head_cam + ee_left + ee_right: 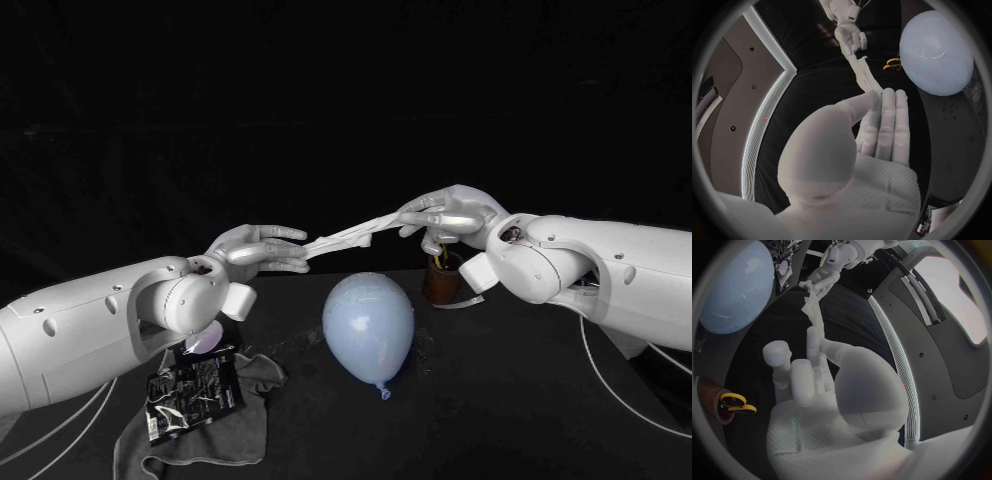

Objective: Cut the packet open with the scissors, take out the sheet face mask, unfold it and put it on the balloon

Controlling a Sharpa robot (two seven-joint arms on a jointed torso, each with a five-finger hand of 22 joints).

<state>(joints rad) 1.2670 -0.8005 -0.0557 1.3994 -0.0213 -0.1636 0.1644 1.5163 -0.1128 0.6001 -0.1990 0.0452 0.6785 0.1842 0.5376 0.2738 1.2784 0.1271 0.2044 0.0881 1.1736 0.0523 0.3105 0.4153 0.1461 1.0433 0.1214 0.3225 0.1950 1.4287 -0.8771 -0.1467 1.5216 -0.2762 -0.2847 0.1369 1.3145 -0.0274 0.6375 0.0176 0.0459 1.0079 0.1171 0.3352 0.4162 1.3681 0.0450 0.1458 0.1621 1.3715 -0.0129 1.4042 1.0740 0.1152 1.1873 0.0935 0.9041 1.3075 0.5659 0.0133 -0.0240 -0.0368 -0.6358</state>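
Left hand (260,250), right hand (450,215) each pinch end of white twisted sheet mask (351,233) stretched between; pale-blue oval balloon (369,325) at middle of black tabletop (505,400).

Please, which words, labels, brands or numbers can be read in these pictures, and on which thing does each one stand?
None can be read.
Packet: pale print on its black face, too small and blurred to read.
Balloon and mask: no writing seen.

Grey cloth (263,372), brown cup (437,285)
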